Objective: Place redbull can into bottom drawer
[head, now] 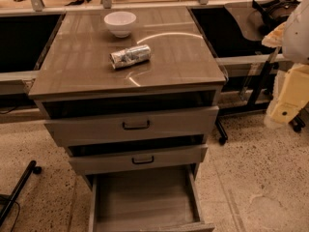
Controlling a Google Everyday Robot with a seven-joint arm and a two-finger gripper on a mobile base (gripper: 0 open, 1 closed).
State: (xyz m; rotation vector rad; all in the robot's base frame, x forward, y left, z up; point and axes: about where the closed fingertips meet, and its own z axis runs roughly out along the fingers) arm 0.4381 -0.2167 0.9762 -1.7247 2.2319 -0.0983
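Note:
The redbull can lies on its side on the glossy cabinet top, a little in front of the white bowl. The bottom drawer is pulled out wide open, and its plain wooden floor shows nothing inside. The two upper drawers with dark handles are pulled out slightly. Pale, bulky parts of my arm hang at the right edge, well to the right of the cabinet. My gripper is there too, open.
A black chair leg with a caster stands by the cabinet's right side. A dark bar lies on the speckled floor at the lower left. Desks and a railing run behind the cabinet.

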